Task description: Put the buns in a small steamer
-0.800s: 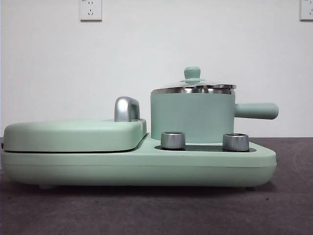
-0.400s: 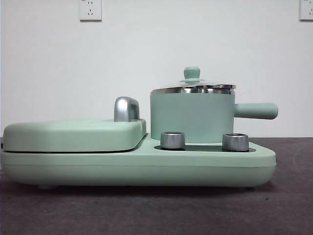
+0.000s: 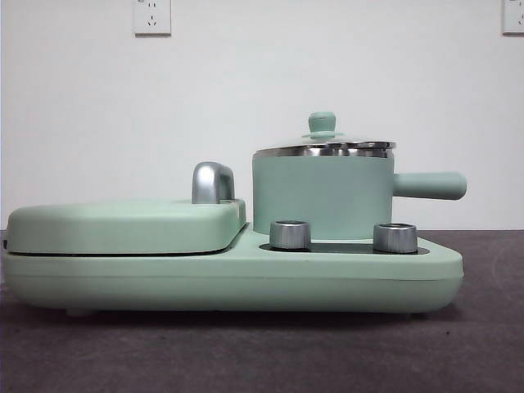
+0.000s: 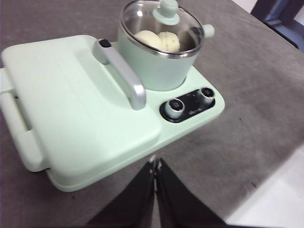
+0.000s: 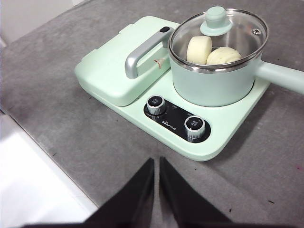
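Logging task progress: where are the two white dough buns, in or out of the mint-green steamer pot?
In. Both white dough buns show through the glass lid seated on the mint-green steamer pot.

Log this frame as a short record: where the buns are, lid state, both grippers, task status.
buns: smooth bun and ribbed bun, both inside the small steamer, side by side
lid: glass lid with green knob seated on the steamer rim
steamer position: on the mint-green cooker base, beside the closed griddle lid
left gripper: jaws shut, empty, above the table, clear of the cooker
right gripper: jaws shut, empty, above the table in front of the dials
task status: looks complete
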Controlling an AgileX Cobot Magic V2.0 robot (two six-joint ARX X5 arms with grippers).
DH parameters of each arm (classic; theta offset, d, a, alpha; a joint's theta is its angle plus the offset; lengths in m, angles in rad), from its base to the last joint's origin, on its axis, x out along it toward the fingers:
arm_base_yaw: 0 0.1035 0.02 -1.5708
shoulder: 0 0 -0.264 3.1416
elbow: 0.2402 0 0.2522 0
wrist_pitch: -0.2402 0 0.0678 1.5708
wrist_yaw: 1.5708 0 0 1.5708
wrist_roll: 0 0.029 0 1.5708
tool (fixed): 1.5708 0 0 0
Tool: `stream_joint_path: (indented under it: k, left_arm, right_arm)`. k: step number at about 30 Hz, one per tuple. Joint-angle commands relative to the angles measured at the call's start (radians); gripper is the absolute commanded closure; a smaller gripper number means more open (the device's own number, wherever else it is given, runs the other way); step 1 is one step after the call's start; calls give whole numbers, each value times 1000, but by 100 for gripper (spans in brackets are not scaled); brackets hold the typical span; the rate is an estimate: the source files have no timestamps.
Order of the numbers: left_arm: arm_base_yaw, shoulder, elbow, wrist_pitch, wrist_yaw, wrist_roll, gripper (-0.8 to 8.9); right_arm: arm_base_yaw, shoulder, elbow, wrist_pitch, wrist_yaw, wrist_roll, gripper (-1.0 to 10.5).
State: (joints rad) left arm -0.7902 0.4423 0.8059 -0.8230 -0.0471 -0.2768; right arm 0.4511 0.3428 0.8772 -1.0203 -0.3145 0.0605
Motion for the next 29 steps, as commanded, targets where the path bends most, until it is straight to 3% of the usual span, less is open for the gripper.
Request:
stream_joint_path:
  k: [1,5,10,12,23,29]
  left_arm:
    - [38,-17,-40,39,-1,13,807]
    - [184,-95,-199,230,-1,39,807]
    - [388,-231,-466,589,5,37,807]
    - [453,-275,-536,650,32,37,807]
    - [616,-439,-711,662,43,255,807]
    - [728,-439,-769,661,43,222,807]
  right_arm:
    - [5,1,8,10,0,6,931]
    - [5,1,8,10,0,6,931]
    - [5,1,8,10,0,6,931]
    - [5,1,8,10,0,6,931]
    - [5,1,8,10,0,6,931]
    - [5,1,8,10,0,6,931]
